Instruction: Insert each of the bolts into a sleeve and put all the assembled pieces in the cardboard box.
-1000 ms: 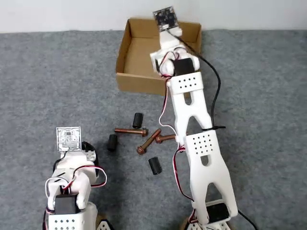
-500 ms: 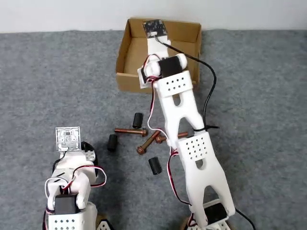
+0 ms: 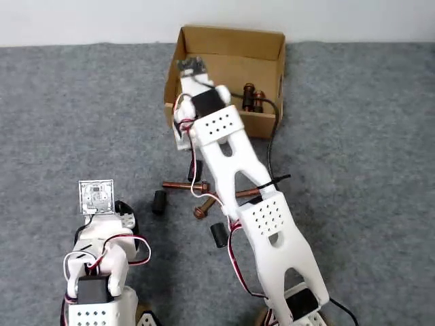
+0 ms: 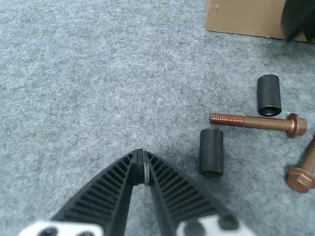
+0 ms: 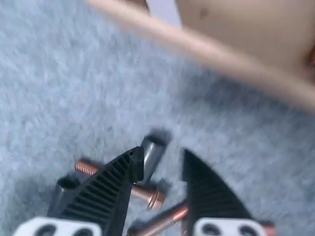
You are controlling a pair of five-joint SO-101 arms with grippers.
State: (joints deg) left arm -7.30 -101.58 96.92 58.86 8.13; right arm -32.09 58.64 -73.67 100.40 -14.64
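Observation:
The cardboard box (image 3: 178, 76) stands at the back of the table, and two assembled pieces (image 3: 251, 98) lie by its front right wall. My right gripper (image 5: 164, 160) hangs open above the mat just in front of the box wall (image 5: 221, 59), with a black sleeve (image 5: 151, 152) below its fingers and copper bolts (image 5: 123, 184) nearer the arm. Loose bolts (image 3: 185, 185) and sleeves (image 3: 159, 201) lie mid-table, partly under the right arm. My left gripper (image 4: 142, 167) is shut and empty, low over the mat, short of a sleeve (image 4: 211, 152) and a bolt (image 4: 256, 122).
Grey mat covers the table. Another sleeve (image 3: 219, 234) lies beside the right arm (image 3: 265, 217), whose cable loops over the bolts. A second sleeve (image 4: 269, 95) and a bolt head (image 4: 300, 174) lie further from the left gripper. The box corner (image 4: 246, 17) is beyond.
The right arm swung left and drew back from above the box to its front left corner, uncovering the assembled pieces inside. The left arm stayed still.

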